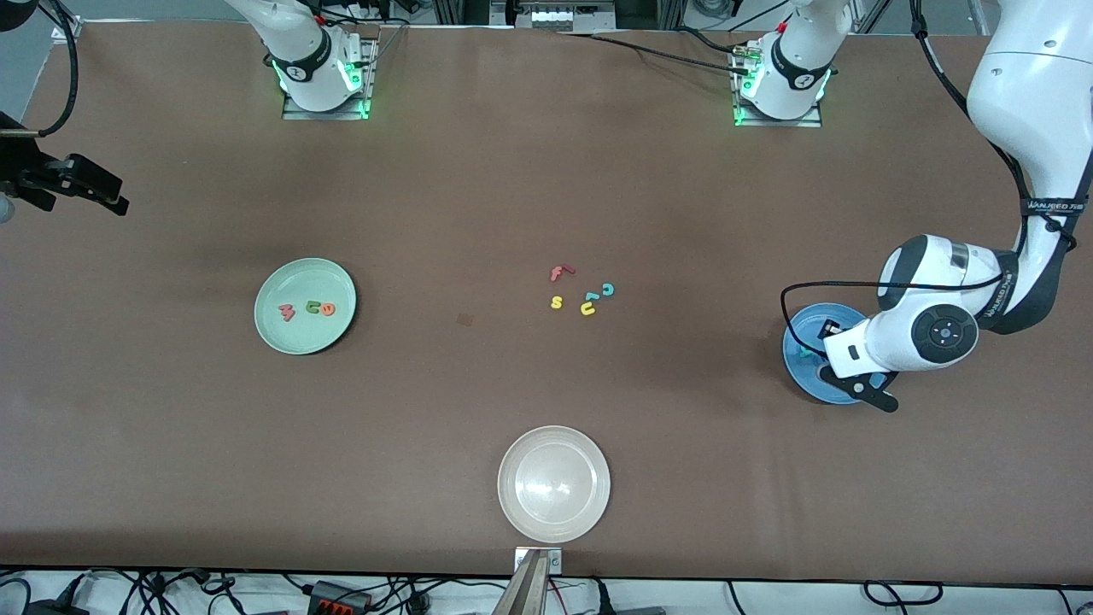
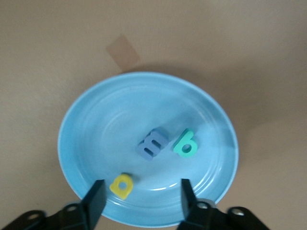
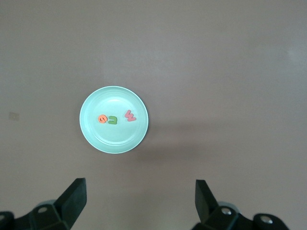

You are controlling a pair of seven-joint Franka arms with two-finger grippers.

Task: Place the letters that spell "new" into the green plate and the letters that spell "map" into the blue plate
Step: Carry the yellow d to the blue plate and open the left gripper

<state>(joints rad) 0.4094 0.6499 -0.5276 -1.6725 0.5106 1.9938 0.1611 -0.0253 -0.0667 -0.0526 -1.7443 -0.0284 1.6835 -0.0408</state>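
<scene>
Our left end effector (image 2: 140,203) hangs low over the blue plate (image 1: 803,369), fingers parted and holding nothing, and the yellow letter (image 2: 121,185) lies on the plate just beside one finger, so the coming move is, we judge, straight up and away. We count three letters on this plate: the yellow one, a blue m (image 2: 152,143) and a teal letter (image 2: 185,144). The green plate (image 1: 271,340) holds three too: orange e (image 3: 102,118), green n (image 3: 113,120), pink w (image 3: 130,115). Several spare letters (image 1: 583,292) lie mid-tabletop, one beige plate (image 1: 515,512) nearer the camera. Our right end effector (image 3: 139,196) waits high, fingers spread and holding nothing.
</scene>
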